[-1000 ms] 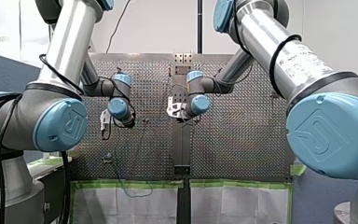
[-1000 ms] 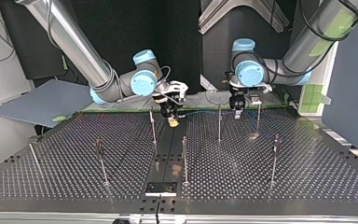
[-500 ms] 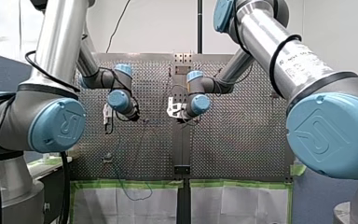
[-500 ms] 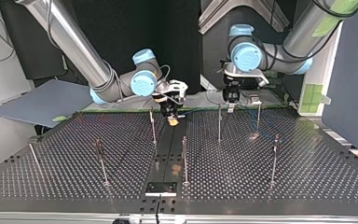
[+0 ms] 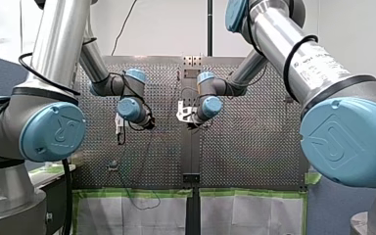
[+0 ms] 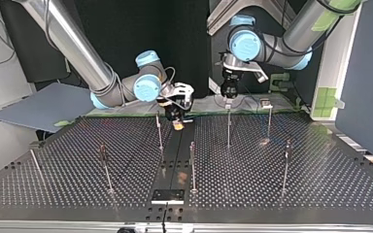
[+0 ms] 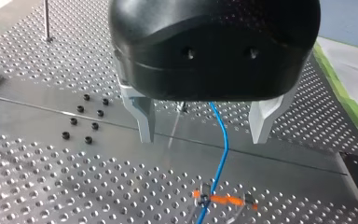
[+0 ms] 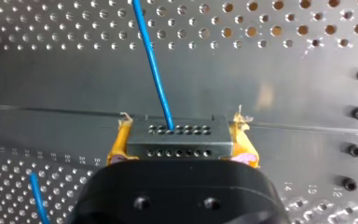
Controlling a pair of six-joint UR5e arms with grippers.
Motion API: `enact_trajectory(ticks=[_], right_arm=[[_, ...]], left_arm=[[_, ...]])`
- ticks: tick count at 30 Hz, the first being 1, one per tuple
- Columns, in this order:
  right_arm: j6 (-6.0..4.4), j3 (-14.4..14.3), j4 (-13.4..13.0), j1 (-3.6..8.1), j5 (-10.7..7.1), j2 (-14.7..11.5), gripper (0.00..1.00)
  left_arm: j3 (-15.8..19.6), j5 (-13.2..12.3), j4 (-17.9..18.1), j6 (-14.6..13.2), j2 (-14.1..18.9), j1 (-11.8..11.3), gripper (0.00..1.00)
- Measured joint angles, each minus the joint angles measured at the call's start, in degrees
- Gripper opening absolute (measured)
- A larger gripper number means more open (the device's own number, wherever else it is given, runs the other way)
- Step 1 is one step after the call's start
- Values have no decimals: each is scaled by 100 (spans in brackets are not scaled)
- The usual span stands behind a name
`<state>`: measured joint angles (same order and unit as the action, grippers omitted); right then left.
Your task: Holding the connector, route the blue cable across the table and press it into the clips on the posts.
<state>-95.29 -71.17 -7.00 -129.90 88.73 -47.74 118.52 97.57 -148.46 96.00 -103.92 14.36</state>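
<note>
My right gripper (image 8: 182, 133) clamps the connector (image 8: 177, 143); the blue cable (image 7: 221, 149) passes between the spread fingers of my left gripper (image 7: 203, 123).

Connector (image 8: 177, 137): grey metal block, two rows of small holes, clamped in my right gripper (image 8: 177, 141). Blue cable (image 8: 151, 60): thin, leaves the holed face, reaches an orange clip (image 7: 219, 199). Posts (image 6: 228, 128): slim, upright, well apart.

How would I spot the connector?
Start at the perforated table and follow my right arm, at the top view's left, down to its hand. Pinched between its yellow pads is the connector: not a thin post like its neighbours, but a small grey block with rows of tiny holes and the blue cable leaving it.
</note>
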Motion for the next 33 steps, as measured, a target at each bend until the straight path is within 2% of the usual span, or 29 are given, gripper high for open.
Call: enact_trajectory(ticks=[8,18,27,33], right_arm=[[0,-12,102,11,4,-119,0],[17,-144,201,-18,36,-250,0],[18,-156,191,-7,36,-259,0],[18,-157,189,-5,24,-260,0]], left_arm=[[-216,209,177,95,-259,300,100],[-723,655,358,477,-768,791,100],[-1016,652,452,656,-1176,797,100],[-1262,633,356,724,-1456,757,100]])
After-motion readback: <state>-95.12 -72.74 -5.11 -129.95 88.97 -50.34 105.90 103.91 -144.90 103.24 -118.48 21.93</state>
